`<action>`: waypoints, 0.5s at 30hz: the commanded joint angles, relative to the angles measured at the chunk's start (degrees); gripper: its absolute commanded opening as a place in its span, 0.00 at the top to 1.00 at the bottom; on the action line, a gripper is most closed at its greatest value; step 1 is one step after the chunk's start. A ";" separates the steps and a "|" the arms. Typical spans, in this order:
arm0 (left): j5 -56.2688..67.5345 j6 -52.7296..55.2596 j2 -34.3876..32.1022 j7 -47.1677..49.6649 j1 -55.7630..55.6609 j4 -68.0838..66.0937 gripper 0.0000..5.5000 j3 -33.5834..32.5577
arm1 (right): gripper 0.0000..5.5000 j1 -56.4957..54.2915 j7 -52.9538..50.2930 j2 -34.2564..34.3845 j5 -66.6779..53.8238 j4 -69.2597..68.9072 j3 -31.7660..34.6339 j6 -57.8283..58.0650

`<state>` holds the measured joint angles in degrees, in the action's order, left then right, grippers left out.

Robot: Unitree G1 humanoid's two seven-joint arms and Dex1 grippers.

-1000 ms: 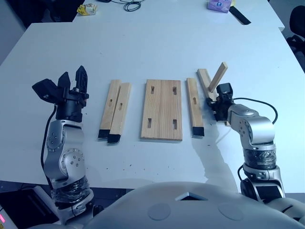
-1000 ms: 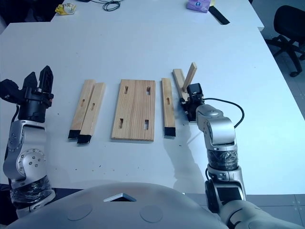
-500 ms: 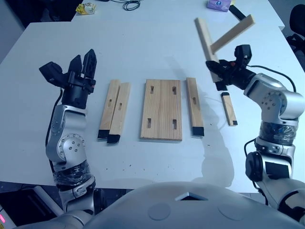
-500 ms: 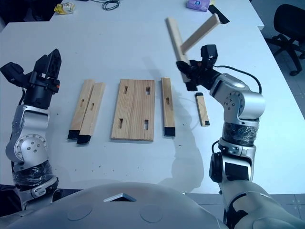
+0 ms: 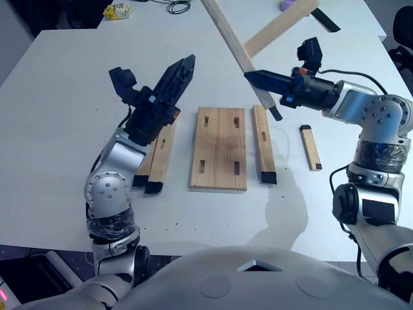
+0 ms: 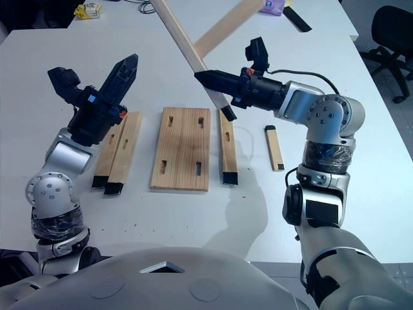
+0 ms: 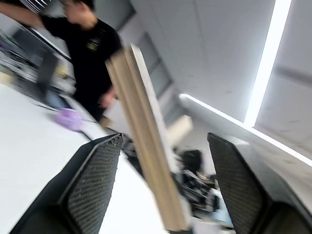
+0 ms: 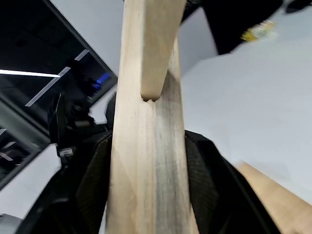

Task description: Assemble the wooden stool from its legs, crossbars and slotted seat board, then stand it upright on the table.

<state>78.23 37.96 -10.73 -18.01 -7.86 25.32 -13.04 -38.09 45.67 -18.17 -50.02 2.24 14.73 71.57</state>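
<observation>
On the white table (image 5: 193, 213), nearest the robot, the slotted seat board (image 5: 219, 147) lies flat with its four slots upward. A pair of legs (image 5: 161, 155) lies side by side, touching, to its left. A third leg (image 5: 263, 143) lies just beside its right edge, and a short crossbar (image 5: 310, 147) lies apart, further right. All the flat legs have their black tips toward the robot. Above the far ends of the pair, the left gripper (image 5: 153, 77) is raised with its fingers spread wide, holding nothing. The right gripper (image 5: 259, 84) pinches a fourth leg (image 5: 232, 39) near its black tip, tilted in the air over the table. A long crossbar (image 5: 277, 26) is seated in the fourth leg's slot. At the far edge lie a yellow packet (image 5: 117, 11), a purple packet (image 5: 290, 5) and a black bar (image 5: 326, 19).
</observation>
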 commanded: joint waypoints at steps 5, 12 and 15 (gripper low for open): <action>11.49 0.75 -0.40 6.72 -2.43 -1.22 0.30 -0.84 | 0.62 0.07 -2.47 1.56 -8.34 -4.85 1.84 4.44; 15.83 0.99 0.28 9.25 -2.24 -2.00 0.30 1.15 | 0.62 0.90 -5.02 2.42 -14.68 -8.57 0.83 8.51; 16.99 1.24 -0.04 9.11 -2.14 -2.16 0.30 1.82 | 0.62 1.33 -5.28 2.51 -16.11 -9.16 -0.45 9.17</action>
<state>94.06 38.65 -10.49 -9.29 -9.91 23.67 -11.74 -36.93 40.85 -15.83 -64.27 -5.81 15.10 79.87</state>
